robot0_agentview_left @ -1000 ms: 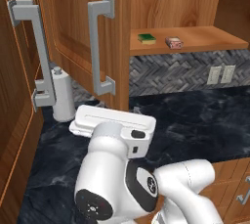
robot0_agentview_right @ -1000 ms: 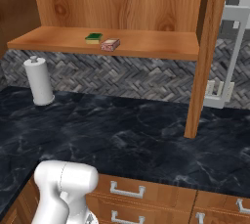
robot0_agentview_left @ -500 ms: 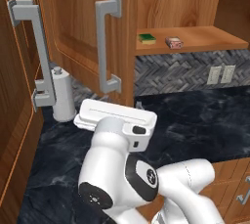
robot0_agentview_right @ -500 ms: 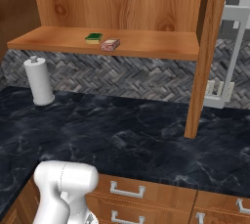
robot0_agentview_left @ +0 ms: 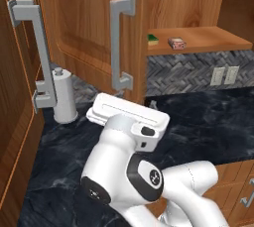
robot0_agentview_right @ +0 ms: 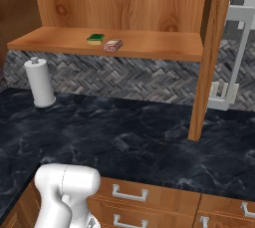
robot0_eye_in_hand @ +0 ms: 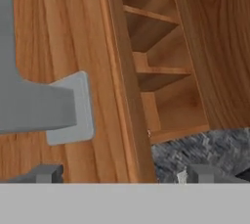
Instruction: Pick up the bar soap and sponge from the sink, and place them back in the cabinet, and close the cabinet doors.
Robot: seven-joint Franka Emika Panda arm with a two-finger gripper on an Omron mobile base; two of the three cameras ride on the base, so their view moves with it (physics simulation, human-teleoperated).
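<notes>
Sponge [robot0_agentview_right: 95, 38] and bar soap [robot0_agentview_right: 112, 46] lie side by side on the cabinet shelf [robot0_agentview_right: 149, 48]; left door [robot0_agentview_left: 94, 28] partly swung; tool [robot0_eye_in_hand: 122, 174] close against that door's edge, below its handle [robot0_agentview_left: 119, 42]; tips apart, pinching nothing; risk: a skewed push slips off the edge, door stays ajar.

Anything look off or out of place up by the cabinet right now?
Nothing stands out. The sponge and bar soap lie flat side by side on the cabinet shelf, intact. The cabinet doors stand partly open, as that step isn't done. The paper towel roll stands upright on the counter.
</notes>
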